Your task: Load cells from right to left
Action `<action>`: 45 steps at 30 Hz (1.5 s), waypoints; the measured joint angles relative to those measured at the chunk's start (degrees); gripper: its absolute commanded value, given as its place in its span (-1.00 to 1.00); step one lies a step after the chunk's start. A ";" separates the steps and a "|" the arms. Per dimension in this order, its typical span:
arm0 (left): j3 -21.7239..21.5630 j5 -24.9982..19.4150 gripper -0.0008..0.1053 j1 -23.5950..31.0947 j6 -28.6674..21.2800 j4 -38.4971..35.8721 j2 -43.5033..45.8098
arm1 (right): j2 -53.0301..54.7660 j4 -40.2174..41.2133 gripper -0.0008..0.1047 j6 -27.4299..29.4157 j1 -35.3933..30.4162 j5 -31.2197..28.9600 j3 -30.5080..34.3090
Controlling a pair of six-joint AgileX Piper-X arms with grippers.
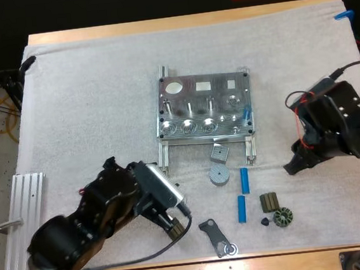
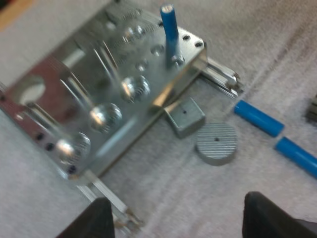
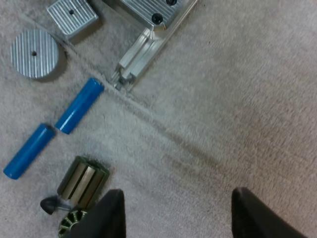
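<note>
Left wrist view shows us plainly what high view barely does: blue cell [image 2: 169, 29] upright in fixture [image 2: 114, 94] corner, ahead of our left end effector [image 2: 178, 220], fingers wide apart, empty. Our right end effector [image 3: 181, 213] also wide apart, empty, over bare mat [image 3: 237, 124]. Loose blue cell [image 3: 79, 105] and second loose cell [image 3: 27, 151] lie between it and ribbed disc [image 3: 33, 53].

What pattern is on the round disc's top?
The round disc: fine parallel grooves, grey metal, small centre hole; clearest in right wrist view.
</note>
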State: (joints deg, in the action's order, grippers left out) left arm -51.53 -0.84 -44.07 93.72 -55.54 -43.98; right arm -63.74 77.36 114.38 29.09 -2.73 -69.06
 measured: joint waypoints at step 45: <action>1.40 -6.88 0.06 -22.70 35.68 11.80 -20.65 | 15.19 2.56 -0.08 0.00 6.50 2.73 3.80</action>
State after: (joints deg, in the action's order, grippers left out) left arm -50.13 -7.72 -66.77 129.40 -43.74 -64.63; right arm -48.55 79.92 114.38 35.59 0.00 -65.27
